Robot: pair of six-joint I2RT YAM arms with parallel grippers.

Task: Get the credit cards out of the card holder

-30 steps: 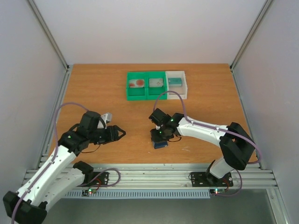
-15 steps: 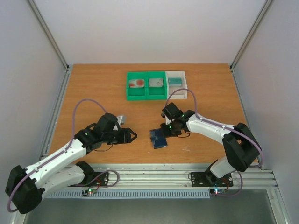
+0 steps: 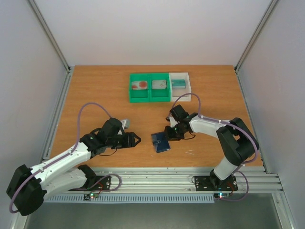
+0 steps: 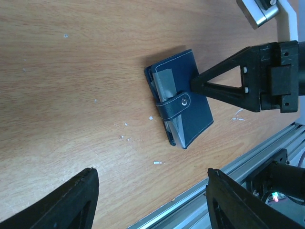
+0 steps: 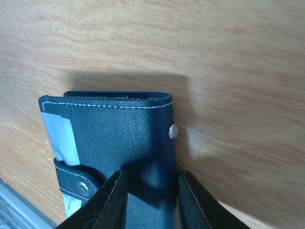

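Note:
The dark blue card holder lies flat on the table, folded, its snap strap across the open side. A pale grey card shows inside it under the strap, also in the right wrist view. My right gripper is slightly open at the holder's far-right edge; one finger hangs over its cover, the other over bare wood. My left gripper is wide open and empty, left of the holder. A red-blotched card and a teal card lie in the far bins.
A green two-compartment bin and a white bin stand side by side at the far middle; a grey card lies in the green bin's right compartment. The aluminium rail runs along the near edge, close to the holder.
My right gripper has opened a little at the card holder's far-right edge; the holder now lies flat. My left arm has reached right, towards the holder.

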